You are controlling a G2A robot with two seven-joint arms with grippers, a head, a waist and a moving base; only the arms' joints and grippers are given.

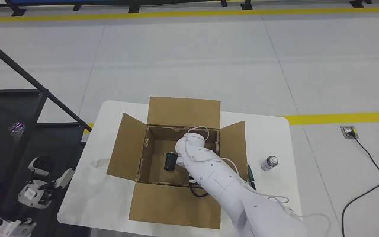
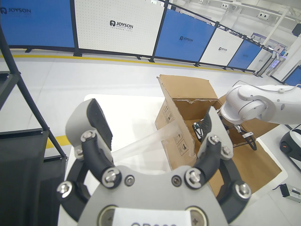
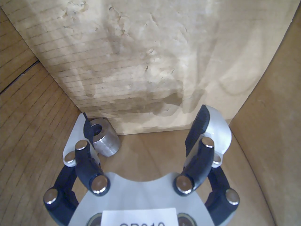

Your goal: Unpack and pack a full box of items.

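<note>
An open cardboard box (image 1: 183, 112) stands on the white table (image 1: 112, 118) with all its flaps spread out. My right arm goes down into it, and the right gripper (image 1: 172, 161) hangs low inside. In the right wrist view the right gripper (image 3: 144, 114) is open just above the box floor, facing an inner wall (image 3: 150, 48). A small metal cylinder with a centre hole (image 3: 107, 141) lies on the floor touching one finger pad (image 3: 87, 129). My left gripper (image 2: 151, 105) is open and holds nothing, in the air beside the box (image 2: 188, 88).
A small white bottle with a dark cap (image 1: 270, 163) stands on the table beside the box, and a dark green item (image 1: 250, 175) lies against the box flap. A strip of clear tape (image 2: 145, 139) hangs off one flap. A black metal frame (image 1: 23, 77) borders the table.
</note>
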